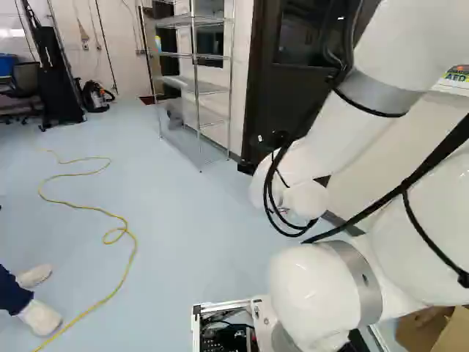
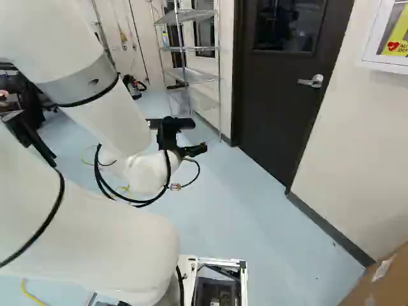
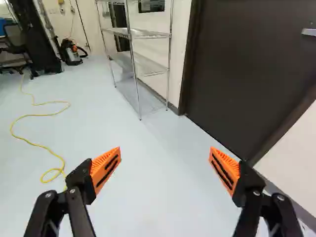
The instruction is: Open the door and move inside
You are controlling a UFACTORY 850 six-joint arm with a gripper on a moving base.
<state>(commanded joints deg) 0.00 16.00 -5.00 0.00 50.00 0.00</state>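
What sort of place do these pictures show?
Probably a workshop or laboratory room: it has a wire shelving unit, a canister vacuum cleaner and a wall-mounted AED cabinet beside the dark door.

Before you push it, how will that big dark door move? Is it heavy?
Probably stiff and heavy, since the door is a tall, flat slab. It may not budge until its lever handle turns, as it looks shut. It would likely swing from the edge farther from that handle.
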